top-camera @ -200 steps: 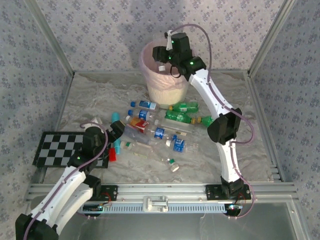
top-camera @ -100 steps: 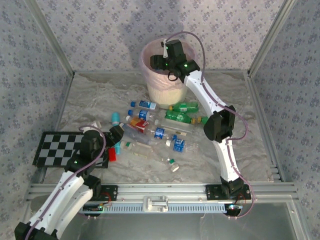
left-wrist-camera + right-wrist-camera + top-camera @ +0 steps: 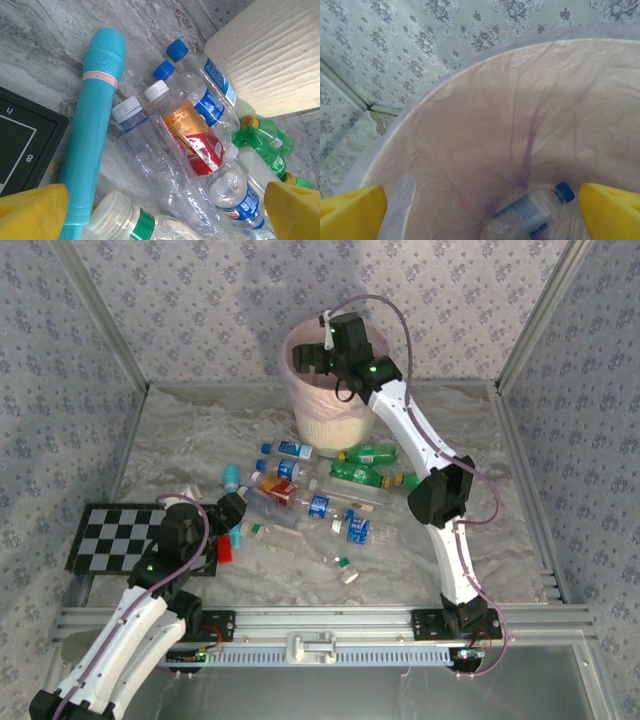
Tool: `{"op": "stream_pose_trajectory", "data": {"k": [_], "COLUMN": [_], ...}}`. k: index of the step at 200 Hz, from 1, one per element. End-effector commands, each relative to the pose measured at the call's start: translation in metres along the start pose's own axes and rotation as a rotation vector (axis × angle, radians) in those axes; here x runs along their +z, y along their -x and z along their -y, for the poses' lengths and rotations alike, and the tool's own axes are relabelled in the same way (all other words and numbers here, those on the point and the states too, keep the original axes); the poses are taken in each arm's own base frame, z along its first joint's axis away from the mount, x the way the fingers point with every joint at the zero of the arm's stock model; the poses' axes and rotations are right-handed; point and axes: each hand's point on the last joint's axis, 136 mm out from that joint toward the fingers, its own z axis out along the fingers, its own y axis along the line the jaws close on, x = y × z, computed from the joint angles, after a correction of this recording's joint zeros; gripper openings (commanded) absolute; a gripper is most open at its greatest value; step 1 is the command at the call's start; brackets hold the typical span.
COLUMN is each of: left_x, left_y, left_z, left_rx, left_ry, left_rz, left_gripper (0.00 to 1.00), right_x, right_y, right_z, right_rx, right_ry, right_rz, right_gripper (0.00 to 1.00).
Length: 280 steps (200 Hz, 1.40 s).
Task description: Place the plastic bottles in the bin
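Bin (image 3: 330,425), cream, pink-lined: 1 blue-capped bottle (image 3: 530,212) was seen inside, right gripper (image 3: 481,212) held apart above it. Other bottles (image 3: 320,502) were strewn before the bin, left gripper (image 3: 161,210) spread wide over them. Labels were unreadable; "8" was read on the checkerboard (image 3: 20,140).

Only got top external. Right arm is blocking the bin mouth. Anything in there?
Observer: Yes. The right wrist view shows one clear blue-capped bottle lying low in the bin, on the pink liner.
Operator: Are the right jaws holding anything?
Observer: No, they stand open and empty above that bottle.
Operator: Left side?
Observer: The left jaws are open and empty. Below them a crumpled white-capped bottle lies right beside the teal tool.
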Motion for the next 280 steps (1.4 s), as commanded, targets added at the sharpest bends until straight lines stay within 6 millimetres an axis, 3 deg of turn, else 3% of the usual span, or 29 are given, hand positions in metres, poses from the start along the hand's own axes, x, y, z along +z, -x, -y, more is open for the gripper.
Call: {"op": "stream_pose_trajectory", "data": {"k": [1, 42, 65, 102, 138, 184, 218, 280], "left_x": [0.002, 0.009, 0.013, 0.012, 0.011, 0.014, 0.014, 0.022], "left_y": [0.005, 0.009, 0.006, -0.009, -0.031, -0.058, -0.076, -0.098], "left_z": [0.009, 0.012, 0.009, 0.001, 0.004, 0.012, 0.016, 0.014], "left_rx": [-0.048, -0.124, -0.198, -0.305, -0.330, -0.336, -0.365, -0.418], "left_ry": [-0.043, -0.047, -0.025, 0.042, 0.075, 0.141, 0.208, 0.283], "left_rz": [0.018, 0.027, 0.030, 0.036, 0.017, -0.049, -0.081, -0.085], "left_gripper": [1.00, 0.99, 0.98, 0.97, 0.97, 0.97, 0.97, 0.98], "right_x": [-0.070, -0.123, -0.147, -0.175, -0.182, -0.172, -0.169, -0.172], "right_y": [0.044, 0.023, -0.010, -0.083, -0.166, -0.234, -0.247, -0.244], "right_z": [-0.014, -0.021, -0.010, 0.020, 0.053, 0.066, 0.071, 0.075], "right_rx": [-0.080, -0.097, -0.042, 0.052, 0.144, 0.250, 0.232, 0.207], "right_ry": [-0.017, -0.005, -0.007, -0.079, -0.176, -0.210, -0.244, -0.270], "right_rz": [0.105, 0.134, 0.127, 0.075, -0.032, -0.132, -0.169, -0.167], "right_gripper": [1.00, 1.00, 1.00, 1.00, 1.00, 1.00, 1.00, 1.00]}}
